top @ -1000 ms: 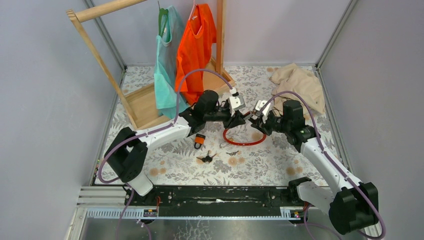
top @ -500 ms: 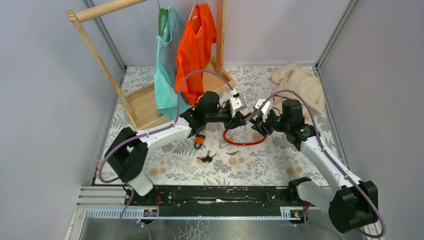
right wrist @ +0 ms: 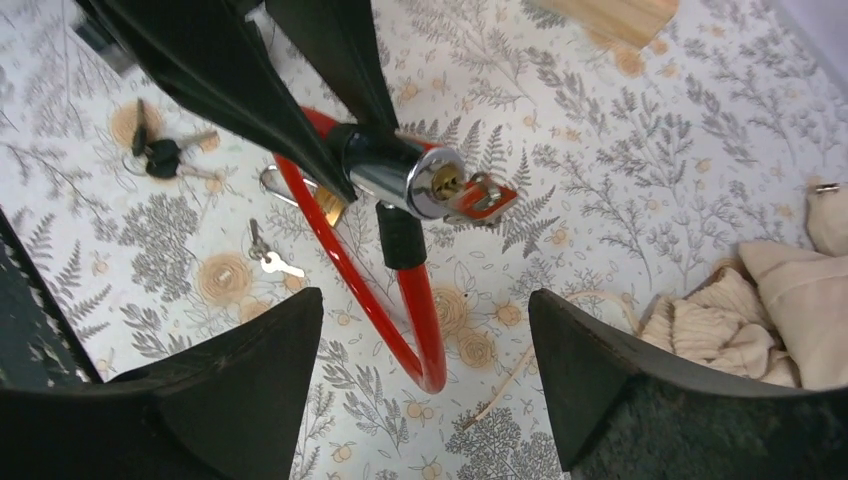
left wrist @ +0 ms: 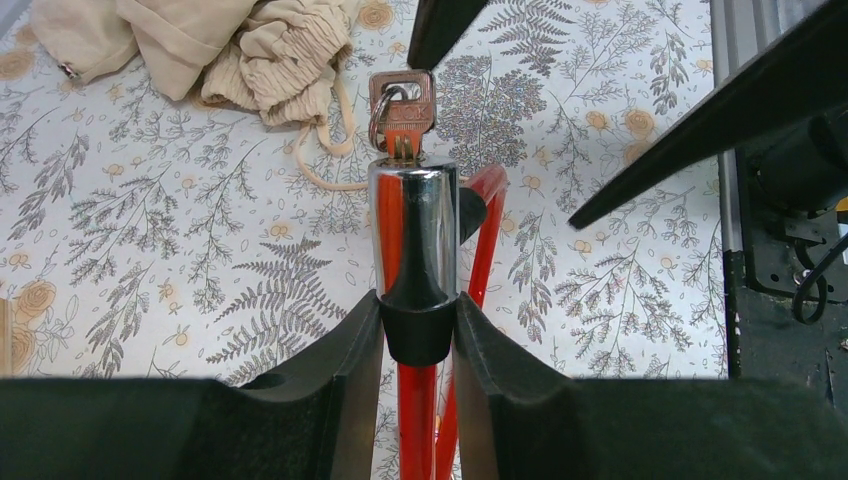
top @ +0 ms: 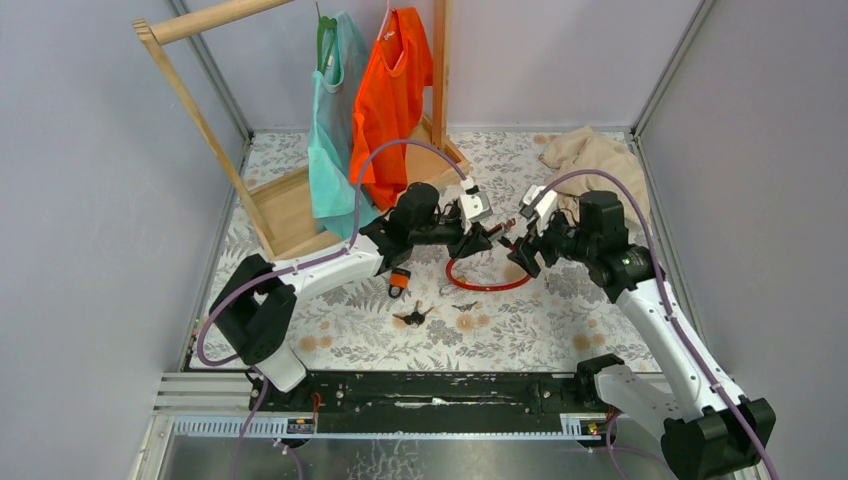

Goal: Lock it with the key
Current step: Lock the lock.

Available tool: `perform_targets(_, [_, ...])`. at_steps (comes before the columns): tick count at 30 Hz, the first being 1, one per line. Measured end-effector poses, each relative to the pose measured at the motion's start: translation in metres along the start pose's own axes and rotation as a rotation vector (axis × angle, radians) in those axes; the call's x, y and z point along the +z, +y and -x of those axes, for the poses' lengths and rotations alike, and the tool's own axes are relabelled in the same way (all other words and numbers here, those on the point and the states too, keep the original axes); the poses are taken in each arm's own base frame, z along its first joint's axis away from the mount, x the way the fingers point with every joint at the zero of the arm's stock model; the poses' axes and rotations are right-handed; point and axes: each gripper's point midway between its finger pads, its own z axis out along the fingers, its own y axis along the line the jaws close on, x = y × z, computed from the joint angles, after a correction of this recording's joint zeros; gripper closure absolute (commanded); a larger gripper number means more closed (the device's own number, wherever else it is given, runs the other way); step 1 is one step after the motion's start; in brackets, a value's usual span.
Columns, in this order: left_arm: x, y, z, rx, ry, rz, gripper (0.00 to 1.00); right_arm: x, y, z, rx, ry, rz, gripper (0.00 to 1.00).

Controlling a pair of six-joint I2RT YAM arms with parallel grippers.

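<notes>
Red cable lock [top: 480, 289], its loop hanging above the floral tabletop [top: 560, 320] below the chrome cylinder [left wrist: 412, 225]; the left gripper [left wrist: 418, 320] pinches the black collar at the cylinder's base and holds it off the table. The key [left wrist: 403, 100] sits in the cylinder's end face, its stamped bow too small to read. The right gripper [right wrist: 422, 300] faces that end, jaws spread wide, touching neither key nor cylinder.

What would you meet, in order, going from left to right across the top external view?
teal shirt → orange shirt → red cable lock → beige garment
</notes>
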Motion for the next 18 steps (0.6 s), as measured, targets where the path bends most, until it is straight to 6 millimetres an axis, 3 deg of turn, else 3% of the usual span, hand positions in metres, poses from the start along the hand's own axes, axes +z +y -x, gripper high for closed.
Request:
perform_targets(7, [0.0,0.001,0.0,0.0,0.001,0.004,1.0,-0.026,-0.021,0.061,0.108,-0.073,-0.098,0.19])
perform_targets(11, [0.0,0.001,0.0,0.001,0.001,0.007,1.0,-0.025,-0.032,0.089,0.197,-0.103,-0.101,0.19])
perform_targets(14, [0.0,0.002,0.0,0.001,0.001,0.009,1.0,-0.016,-0.035,0.09,0.29,-0.076,-0.089,0.2])
perform_targets(18, [0.0,0.002,0.0,0.001,0.002,0.01,1.0,-0.006,-0.034,0.075,0.385,-0.007,-0.083,0.23])
